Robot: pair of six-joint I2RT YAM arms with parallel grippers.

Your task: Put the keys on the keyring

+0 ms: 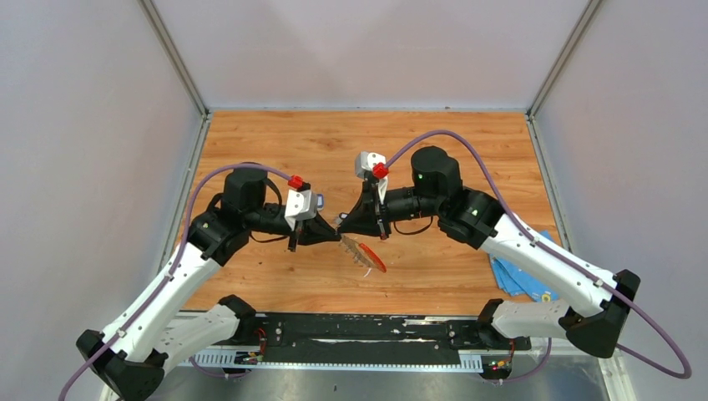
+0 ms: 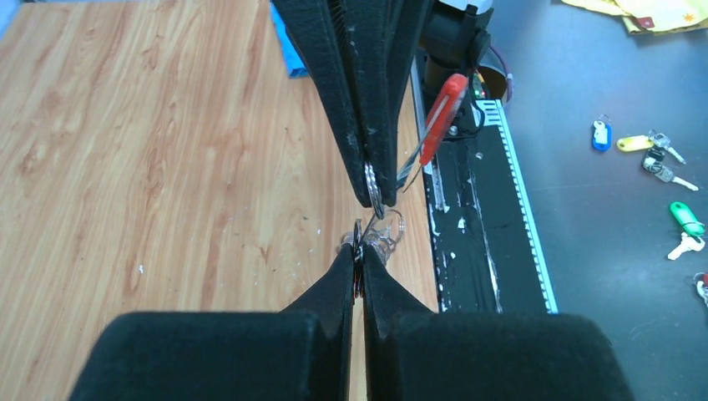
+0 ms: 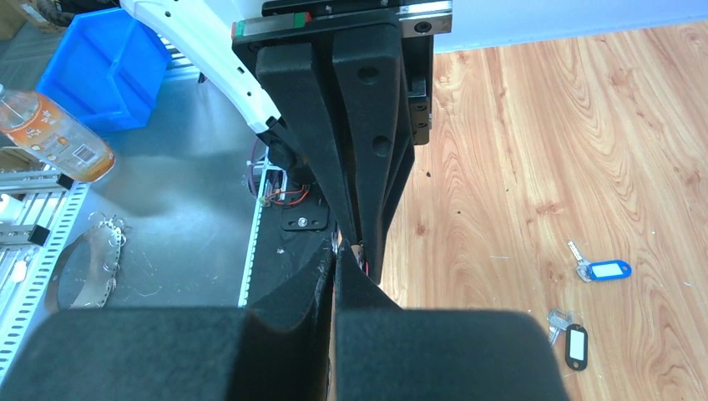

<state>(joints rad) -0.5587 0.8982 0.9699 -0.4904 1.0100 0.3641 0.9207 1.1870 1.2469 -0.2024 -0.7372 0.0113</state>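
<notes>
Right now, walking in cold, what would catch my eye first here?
The left gripper and right gripper meet tip to tip above the table, both pinched shut on the keyring, its red loop dangling below. The blue-tagged key and black-tagged key lie loose on the wood.

- keyring (image 1: 364, 254): thin red curved loop fringed with grey metal pieces; hung tilted in the air above the wooden table (image 1: 275, 150).
- blue-and-white key (image 3: 604, 270): oval head, silvery bit; lay flat on the table.
- black key (image 3: 575, 345): lay flat near the blue-and-white key, not touching.
</notes>
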